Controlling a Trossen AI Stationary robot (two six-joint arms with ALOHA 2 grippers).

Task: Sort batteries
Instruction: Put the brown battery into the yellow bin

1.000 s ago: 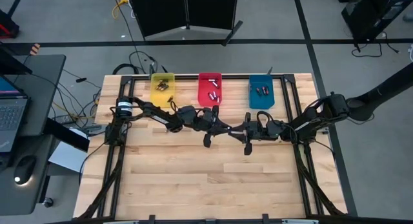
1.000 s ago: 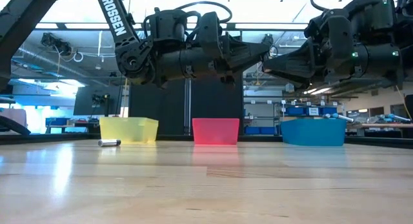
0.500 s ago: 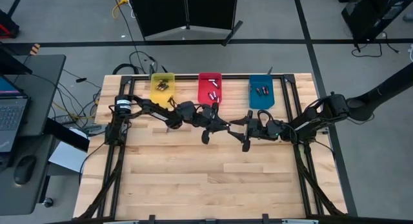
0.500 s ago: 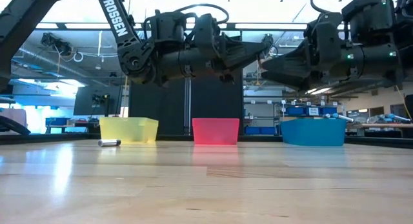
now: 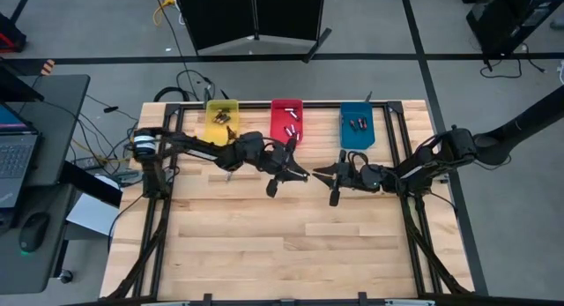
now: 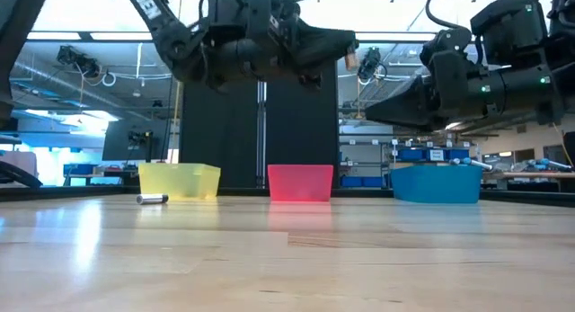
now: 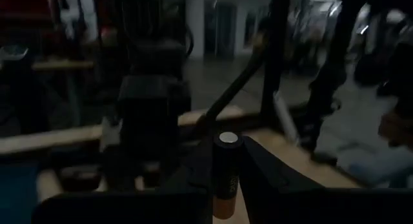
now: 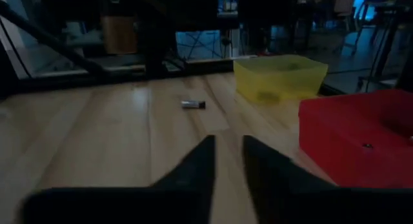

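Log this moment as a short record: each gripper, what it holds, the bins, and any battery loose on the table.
left gripper: raised above the table near the red bin, shut on a battery
right gripper: raised mid-table, open, empty
yellow bin: holds batteries
red bin: holds batteries
blue bin: holds batteries
loose battery: on the table beside the yellow bin

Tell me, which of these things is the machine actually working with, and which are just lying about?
Part of the job:
- held battery, gripped in the left claw
- loose battery on the table by the yellow bin
- red bin and blue bin
- sorted batteries in the bins
- right claw, open and empty

Just lying about:
- laptop
- mouse
- floor cables
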